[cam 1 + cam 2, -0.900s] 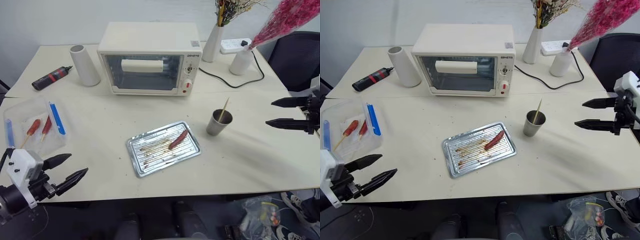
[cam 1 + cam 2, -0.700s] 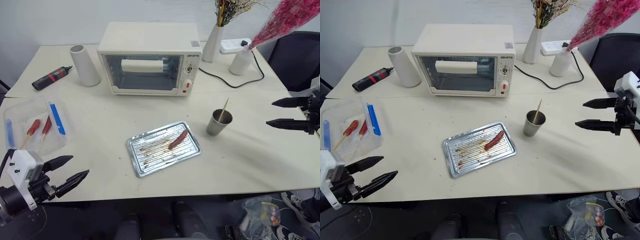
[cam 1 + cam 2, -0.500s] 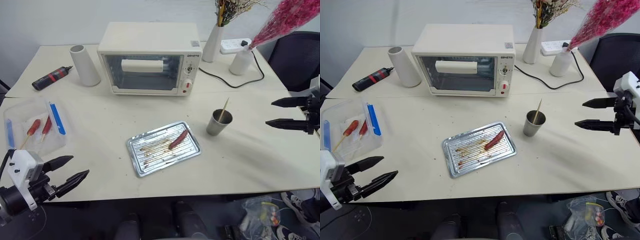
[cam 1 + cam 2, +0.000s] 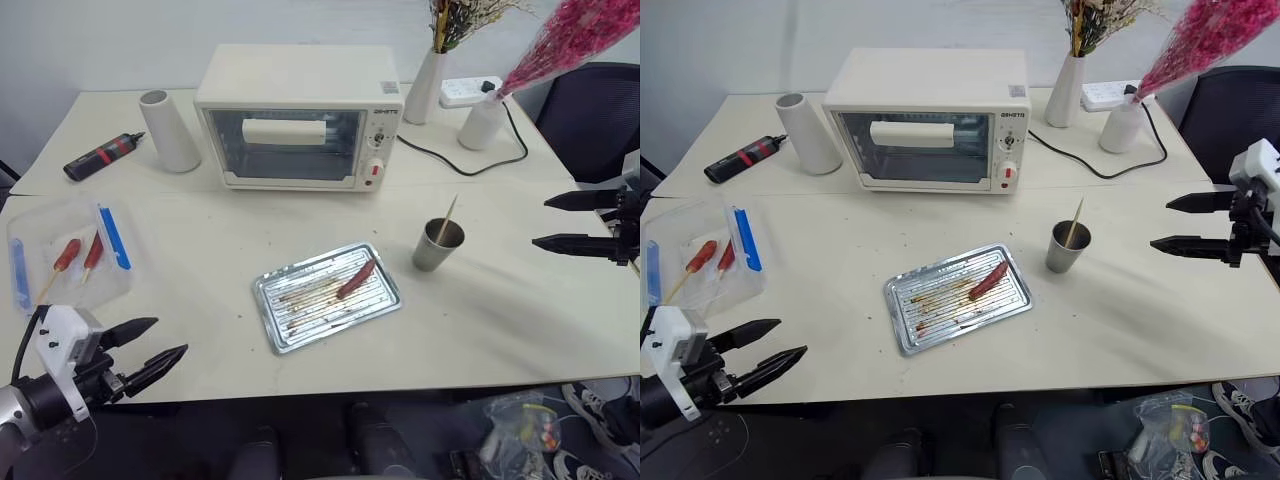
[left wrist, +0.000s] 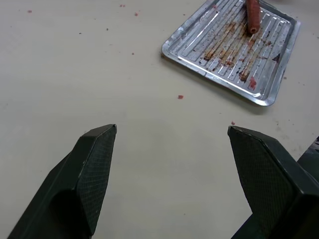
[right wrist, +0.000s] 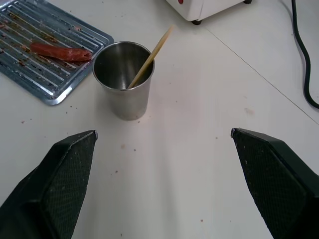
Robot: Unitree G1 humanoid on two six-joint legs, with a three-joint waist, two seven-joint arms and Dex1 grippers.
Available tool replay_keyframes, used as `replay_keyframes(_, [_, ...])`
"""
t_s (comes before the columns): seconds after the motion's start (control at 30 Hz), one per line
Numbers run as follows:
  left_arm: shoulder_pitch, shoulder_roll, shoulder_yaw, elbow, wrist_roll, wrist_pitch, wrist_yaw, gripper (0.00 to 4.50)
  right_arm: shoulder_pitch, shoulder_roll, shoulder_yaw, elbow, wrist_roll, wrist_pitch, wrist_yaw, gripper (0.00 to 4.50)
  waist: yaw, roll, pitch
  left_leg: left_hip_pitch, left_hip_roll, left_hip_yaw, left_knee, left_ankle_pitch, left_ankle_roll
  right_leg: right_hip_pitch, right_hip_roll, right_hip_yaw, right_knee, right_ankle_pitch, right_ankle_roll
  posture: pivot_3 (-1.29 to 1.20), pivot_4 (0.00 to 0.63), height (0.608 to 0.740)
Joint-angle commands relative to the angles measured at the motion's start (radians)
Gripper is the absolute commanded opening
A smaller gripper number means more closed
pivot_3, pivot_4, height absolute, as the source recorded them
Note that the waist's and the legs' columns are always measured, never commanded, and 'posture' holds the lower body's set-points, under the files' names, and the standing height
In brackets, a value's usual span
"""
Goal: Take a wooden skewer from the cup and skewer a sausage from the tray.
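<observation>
1. Table (image 4: 520, 320): pale top, carrying everything listed below.

2. Toaster oven (image 4: 298, 115): white, at the back; not part of your job.

3. Tray (image 4: 290, 335): ridged silver, grease-streaked, near the middle of the table, toward the front edge.

4. Clear plastic box (image 4: 30, 240): far left, holding two sausages already on sticks. Leave it alone.

5. Cup (image 4: 437, 246): small steel tumbler, near the tray on its right, not touching it.

6. Sausage (image 4: 357, 279): single, red-brown, lying at an angle in the tray's right-hand end.

7. Wooden skewer (image 4: 446, 219): one stick, leaning in the cup, its upper end clear above the rim.

Step in hand, as judged: fetching the skewer. Bring your right gripper (image 4: 1162, 223) in level toward the cup and close on the exposed part above the rim, then draw it out along its lean so the cup does not tip. Keep clear of the cup wall.

End effectors: right gripper fingers spread wide, empty, hanging well right of the cup and aimed toward it. Left gripper (image 4: 166, 340) also spread apart, empty, low at the table's front-left edge, well apart from the tray.
</observation>
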Motion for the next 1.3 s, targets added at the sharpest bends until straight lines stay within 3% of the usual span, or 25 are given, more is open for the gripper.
replay_keyframes(0.03, [-0.010,0.004,0.011,0.004,0.002,-0.030,0.006,3.79,-0.004,-0.009,-0.031,-0.008,-0.001,-0.018,0.006,4.50,0.000,0.000,0.000,0.000,0.000,0.000,0.000,0.000,0.000,0.000,0.000,0.000,0.000,0.000,0.000,0.00,0.150,0.740])
replay_keyframes(0.1, [-0.015,0.005,0.014,0.008,-0.003,-0.030,0.008,3.79,-0.004,-0.007,-0.031,-0.009,-0.001,-0.014,0.003,4.50,0.000,0.000,0.000,0.000,0.000,0.000,0.000,0.000,0.000,0.000,0.000,0.000,0.000,0.000,0.000,0.00,0.150,0.740])
replay_keyframes(0.23, [-0.058,0.025,0.031,0.016,-0.061,0.005,0.008,4.46,-0.024,0.010,-0.034,-0.011,0.001,0.029,-0.049,4.50,0.000,0.000,0.000,0.000,0.000,0.000,0.000,0.000,0.000,0.000,0.000,0.000,0.000,0.000,0.000,0.00,0.150,0.740])
replay_keyframes(0.5, [-0.249,0.199,0.013,-0.012,-0.274,0.138,-0.021,4.46,0.142,0.095,-0.129,-0.319,0.066,0.245,-0.303,4.50,0.002,0.000,0.000,-0.001,0.000,-0.001,0.001,0.000,0.000,0.000,0.001,0.001,0.002,0.001,0.002,0.00,0.150,0.740])
replay_keyframes(0.6, [-0.325,0.246,-0.037,-0.044,-0.349,0.177,-0.008,4.46,0.171,0.158,-0.179,-0.446,0.137,0.418,-0.431,4.50,0.002,0.000,0.000,-0.002,0.000,-0.004,0.001,0.000,0.000,0.000,0.000,0.002,0.001,0.002,0.003,0.00,0.150,0.740])
replay_keyframes(0.83, [-0.502,0.260,-0.204,-0.083,-0.426,0.197,0.046,4.46,0.150,0.334,-0.221,-0.648,0.208,0.687,-0.744,4.50,0.001,0.000,0.000,-0.001,0.000,-0.009,0.001,0.000,0.000,-0.001,0.002,0.004,0.002,0.003,0.004,0.00,0.150,0.740])
replay_keyframes(1.07, [-0.594,0.253,-0.282,-0.055,-0.417,0.188,0.066,4.46,0.128,0.440,-0.231,-0.686,0.250,0.770,-0.881,4.50,0.002,0.000,0.000,-0.003,-0.001,-0.009,0.001,0.000,0.000,-0.001,0.002,0.005,0.000,0.003,0.005,0.00,0.150,0.740])
replay_keyframes(1.17, [-0.616,0.249,-0.300,-0.054,-0.418,0.187,0.076,4.50,0.113,0.471,-0.223,-0.662,0.242,0.767,-0.925,3.85,0.001,0.000,0.000,-0.003,-0.001,-0.008,0.001,0.000,0.000,-0.001,0.002,0.005,0.000,0.003,0.005,0.00,0.150,0.740])
replay_keyframes(1.3, [-0.638,0.248,-0.317,-0.056,-0.417,0.187,0.088,4.50,0.111,0.488,-0.214,-0.654,0.240,0.758,-0.946,2.51,0.001,0.000,0.000,-0.003,-0.001,-0.008,0.001,0.000,0.000,-0.001,0.002,0.004,0.000,0.003,0.005,0.00,0.150,0.740])
